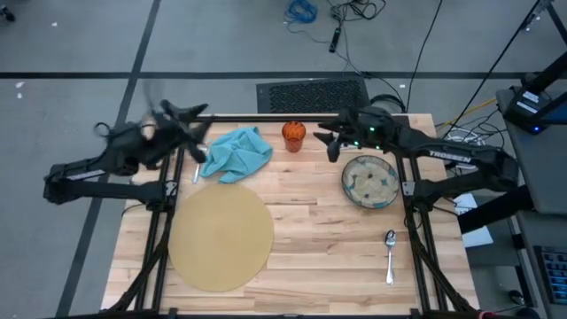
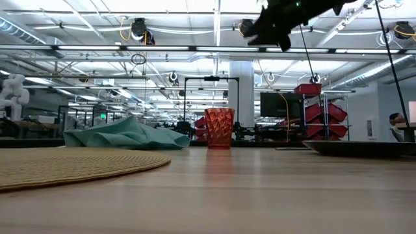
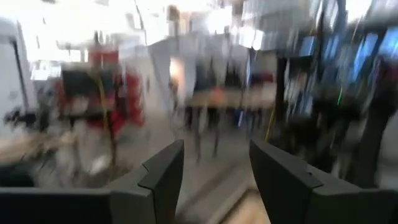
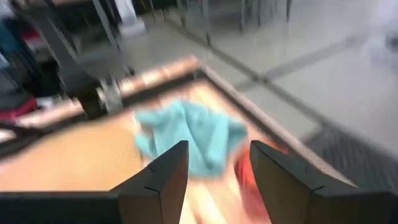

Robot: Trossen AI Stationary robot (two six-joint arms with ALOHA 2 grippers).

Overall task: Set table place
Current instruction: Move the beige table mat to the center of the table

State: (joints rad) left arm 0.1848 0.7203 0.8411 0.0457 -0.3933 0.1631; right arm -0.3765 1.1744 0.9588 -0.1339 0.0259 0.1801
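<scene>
Setting barely begun: tan mat [image 1: 220, 239] laid near-left; dish [image 1: 369, 181], spoon [image 1: 389, 254], crumpled napkin [image 1: 236, 152], orange cup [image 1: 293, 135] scattered off mat. Left gripper [image 3: 214, 163], right gripper [image 4: 219, 163] raised, parted, nothing held.

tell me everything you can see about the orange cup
The small translucent orange faceted cup stands upright at the far edge of the light wooden table, with nothing seen inside. It sits apart from the crumpled teal cloth napkin on one side and the right gripper on the other. Nothing touches it but the table.
</scene>
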